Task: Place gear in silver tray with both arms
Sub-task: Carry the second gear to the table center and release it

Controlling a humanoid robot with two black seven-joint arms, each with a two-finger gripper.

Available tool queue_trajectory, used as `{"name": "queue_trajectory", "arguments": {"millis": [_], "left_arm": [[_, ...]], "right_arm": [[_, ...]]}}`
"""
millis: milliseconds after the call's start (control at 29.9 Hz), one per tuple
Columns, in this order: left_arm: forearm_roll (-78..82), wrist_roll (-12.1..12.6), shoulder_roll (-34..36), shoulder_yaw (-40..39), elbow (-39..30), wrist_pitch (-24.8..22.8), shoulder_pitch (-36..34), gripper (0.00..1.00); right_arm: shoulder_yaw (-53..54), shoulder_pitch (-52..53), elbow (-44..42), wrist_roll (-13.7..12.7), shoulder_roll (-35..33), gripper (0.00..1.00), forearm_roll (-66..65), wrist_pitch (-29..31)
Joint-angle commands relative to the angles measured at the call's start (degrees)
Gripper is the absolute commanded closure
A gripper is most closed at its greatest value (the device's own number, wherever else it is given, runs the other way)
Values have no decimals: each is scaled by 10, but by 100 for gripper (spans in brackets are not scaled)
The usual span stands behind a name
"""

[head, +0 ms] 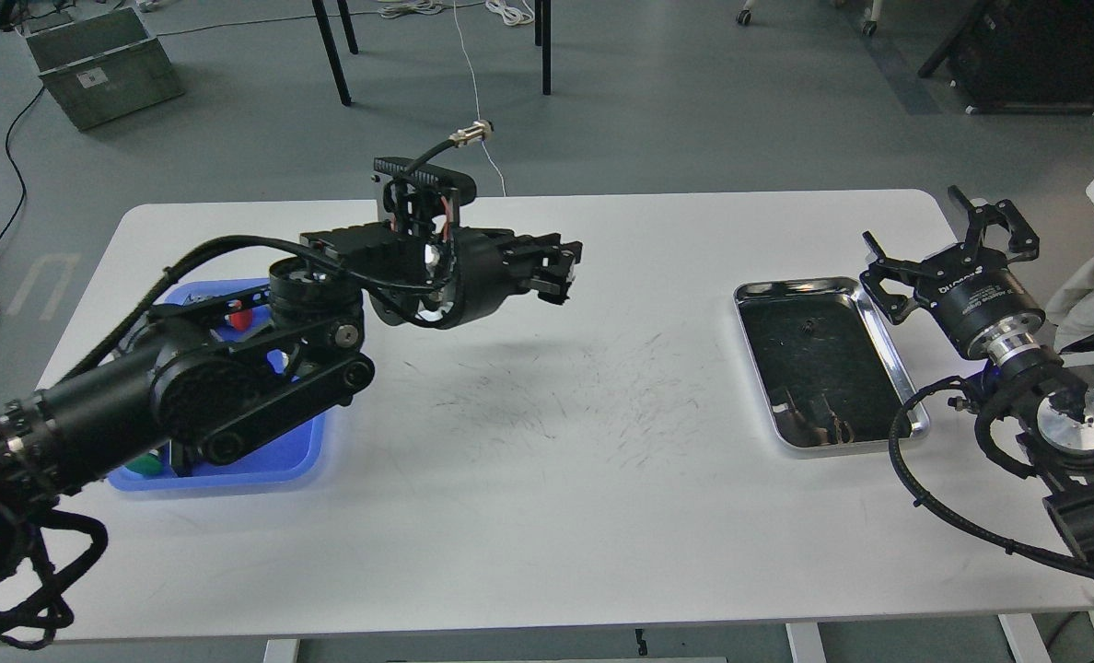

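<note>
Nearest the camera on the left, the thick black body of the left arm (188, 387) comes in over the white worktop (547, 516) and crosses above a blue plastic tray (303, 456), hiding most of it; a red item (241, 319) and a green item (148, 465) show inside the tray around the arm, too covered to identify. On the right, the right arm (1053, 414) enters from the near right corner with a silver wrist disc and a looping black cable. Just left of it, the silver tray (878, 318) lies flat on the worktop, its dark mirror-like floor carrying reflections and one tiny dark speck near its far end that is too small to name. A patch of dark scuff marks (565, 391) covers the middle of the worktop between the two trays. Farther back, the left end effector (558, 272) hangs above the worktop left of centre, pointing right, fingers drawn close together; whether it grips anything cannot be told. The right end effector (952, 253) sits beside the tray's far right corner with its fingers spread wide, holding nothing. Beyond the worktop lie grey floor, a green crate (103, 66) and dark chair legs (331, 51).
</note>
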Motion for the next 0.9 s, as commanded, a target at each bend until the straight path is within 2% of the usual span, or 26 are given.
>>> {"name": "queue_trajectory", "arguments": {"millis": [0, 267, 535, 869], "left_arm": [[1, 0, -91, 30, 67, 24, 0, 92], [25, -5, -104, 61, 154, 38, 17, 92], [48, 1, -104, 85, 146, 59, 66, 92], [50, 0, -104, 86, 126, 60, 80, 90]], "right_arm": [[1, 1, 1, 0, 0, 6, 0, 0], [1, 4, 1, 0, 0, 6, 0, 0], [1, 4, 1, 0, 0, 6, 0, 0], [2, 3, 2, 0, 0, 6, 0, 0]]}}
